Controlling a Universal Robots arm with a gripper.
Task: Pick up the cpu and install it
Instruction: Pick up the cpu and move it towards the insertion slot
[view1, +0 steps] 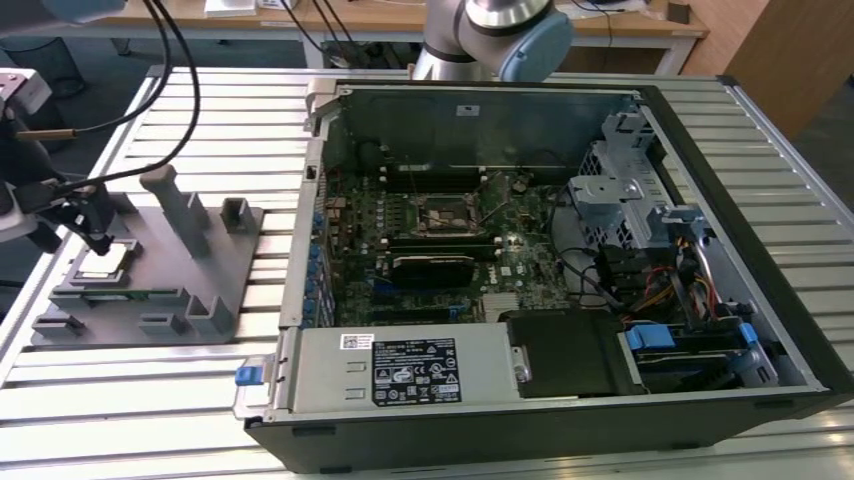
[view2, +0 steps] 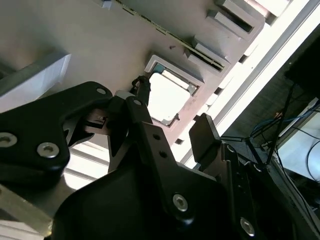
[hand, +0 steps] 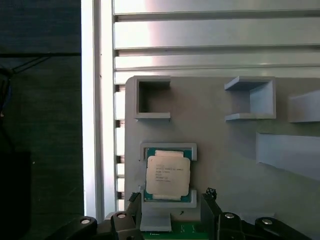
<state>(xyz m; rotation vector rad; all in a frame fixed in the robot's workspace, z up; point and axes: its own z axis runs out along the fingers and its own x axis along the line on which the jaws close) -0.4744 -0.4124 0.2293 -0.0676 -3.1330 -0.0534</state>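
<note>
Exterior view: the open case (view1: 561, 300) stands just beside the grey tray (view1: 247, 260). The gripper (view1: 96, 240) hangs over the tray's edge farthest from the case, fingers spread, holding nothing. The cpu (view1: 107, 262) lies flat in a tray pocket below it. It is likely light, stiff, slick-topped and fragile, so opposite edges suit best. The first wrist view shows the fingers flanking the cpu; the exterior view shows the socket (view1: 441, 213).
</note>
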